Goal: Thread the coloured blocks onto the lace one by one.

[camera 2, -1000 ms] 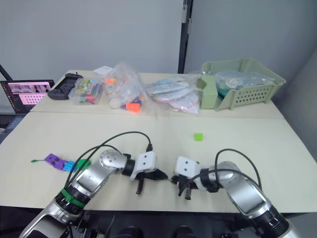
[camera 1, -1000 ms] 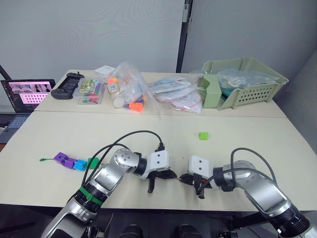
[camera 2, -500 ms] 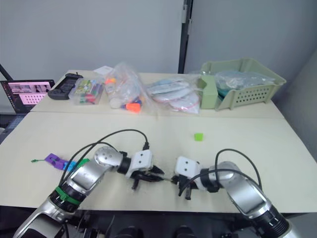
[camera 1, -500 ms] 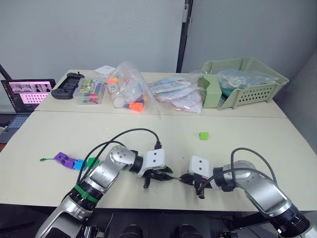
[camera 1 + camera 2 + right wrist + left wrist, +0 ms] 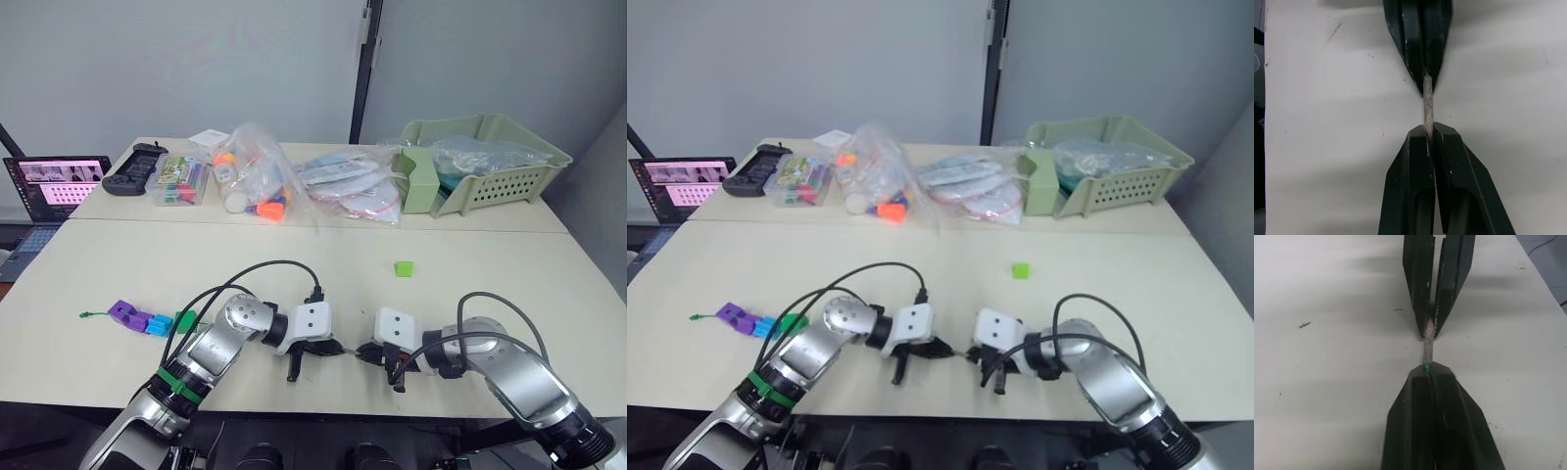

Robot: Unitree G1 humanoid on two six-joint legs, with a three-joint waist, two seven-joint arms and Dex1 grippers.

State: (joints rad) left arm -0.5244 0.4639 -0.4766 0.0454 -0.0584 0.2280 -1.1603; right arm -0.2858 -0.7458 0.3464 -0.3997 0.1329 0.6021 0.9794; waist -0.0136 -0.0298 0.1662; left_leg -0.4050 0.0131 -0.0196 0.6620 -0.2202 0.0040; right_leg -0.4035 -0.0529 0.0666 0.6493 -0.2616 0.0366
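Bagged toys (image 5: 257, 186) and a green basket (image 5: 485, 162) crowd the far bench (image 5: 118, 264) edge, well apart from both hands. The left hand (image 5: 1428, 370) and right hand (image 5: 1429, 131) meet tip to tip, each pinching the lace's pale tip (image 5: 1428, 348). A light green block (image 5: 403, 268) lies loose beyond the right hand; the purple, blue and green blocks (image 5: 147, 320) sit together left of the left hand.

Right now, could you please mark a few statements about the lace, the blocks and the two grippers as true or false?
1. Both grippers pinch the pale tip of the lace. True: left gripper and right gripper are shut on it.
2. The light green block lies in the basket. False: it sits alone on the table.
3. Purple, blue and green blocks sit in a row near the left edge. True.
4. The laptop is closed. False: its screen is lit.
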